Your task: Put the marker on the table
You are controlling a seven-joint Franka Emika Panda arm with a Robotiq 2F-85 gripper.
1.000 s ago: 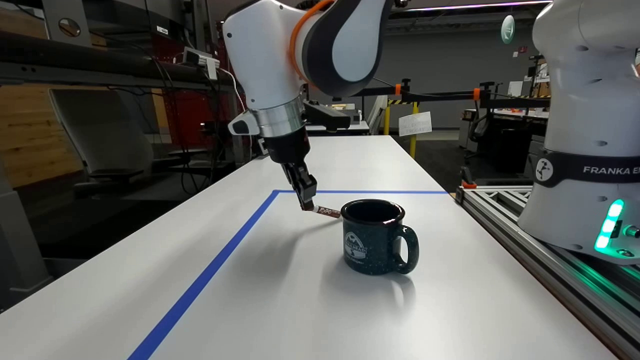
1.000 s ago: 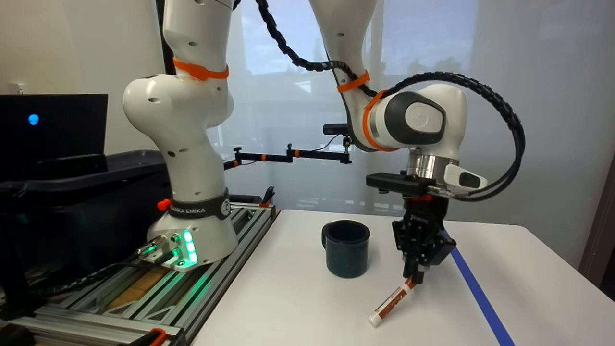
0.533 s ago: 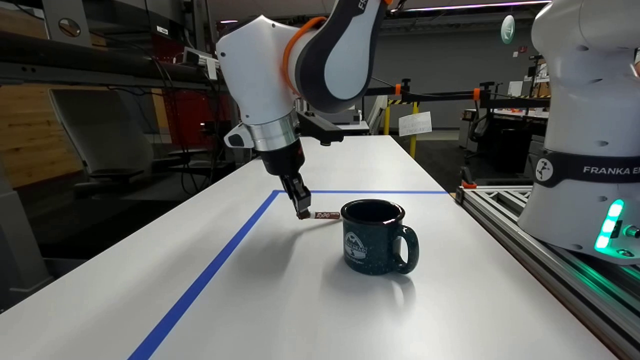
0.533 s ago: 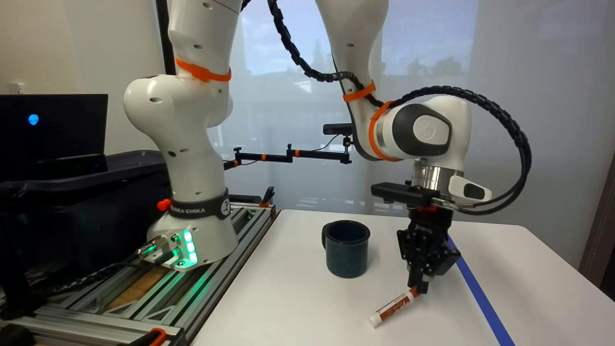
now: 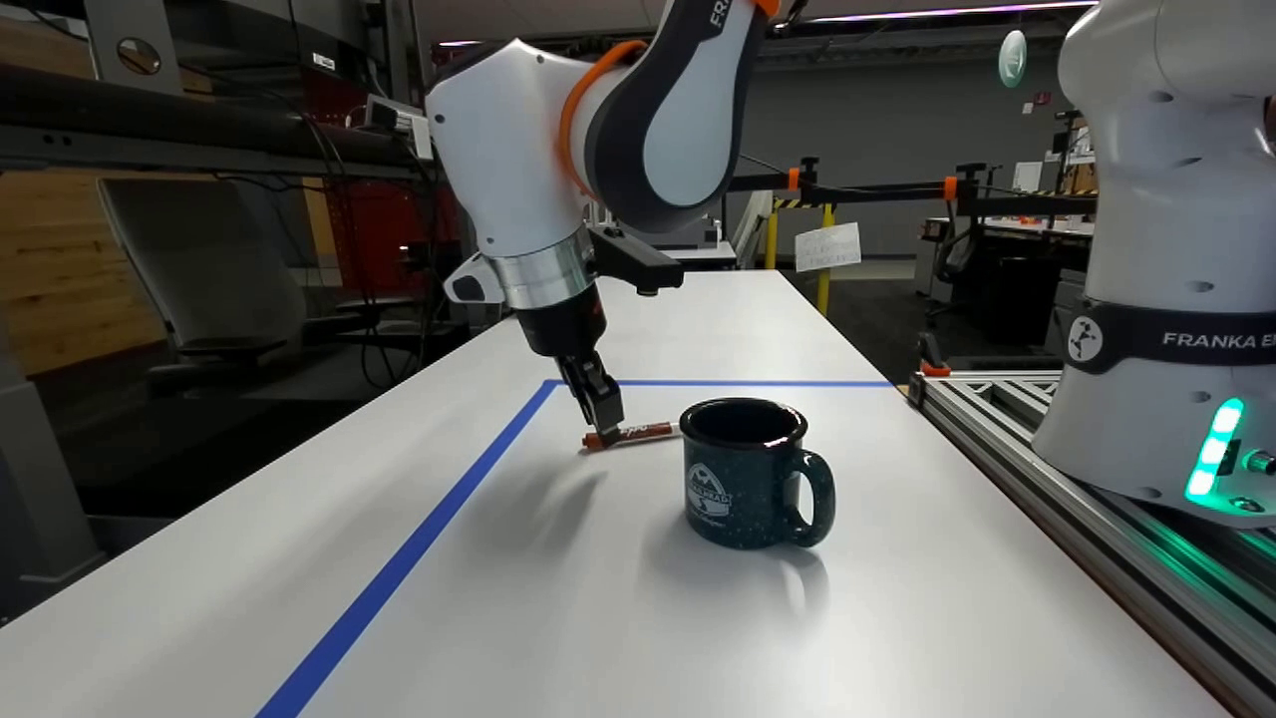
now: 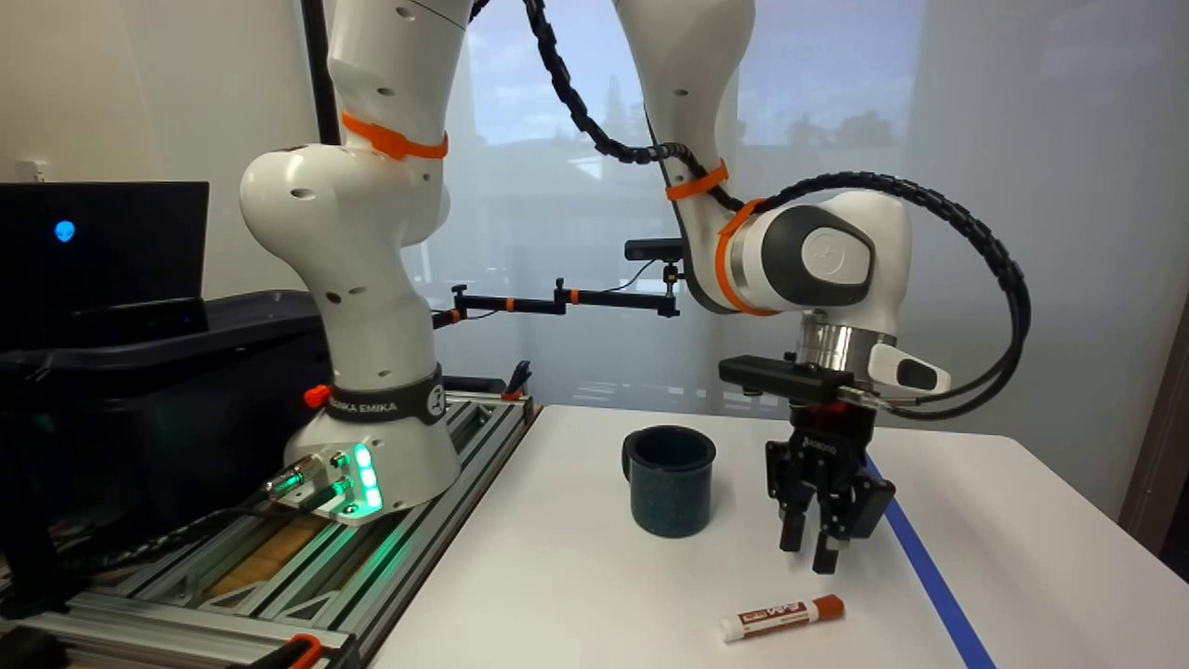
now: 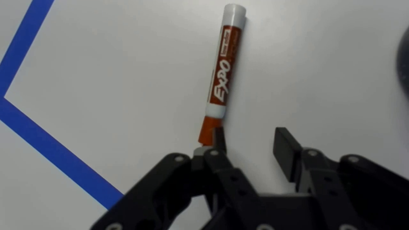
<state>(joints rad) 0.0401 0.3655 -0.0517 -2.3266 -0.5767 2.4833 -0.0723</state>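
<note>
The marker [image 6: 782, 617], brown-red with a white end and an orange-brown cap, lies flat on the white table [image 6: 557, 595]. It also shows in an exterior view [image 5: 646, 432], its far end close to the mug's outline there, and in the wrist view [image 7: 224, 67]. My gripper [image 6: 808, 550] is open and empty, just above the cap end. In the wrist view the gripper [image 7: 250, 140] has its jaws apart, and the left fingertip [image 7: 219, 137] overlaps the cap. The marker is not between the fingers. Whether that fingertip touches the cap, I cannot tell.
A dark blue-green mug [image 5: 743, 489] stands upright near the marker; its edge shows in the wrist view [image 7: 404, 60]. Blue tape [image 6: 929, 567] runs along the table beyond the gripper. A metal rail [image 5: 1082, 529] with the robot base borders the table.
My gripper came down with the marker's cap end in it, and the marker swung from tilted to lying flat. The jaws then opened and let it go. The mug has not moved.
</note>
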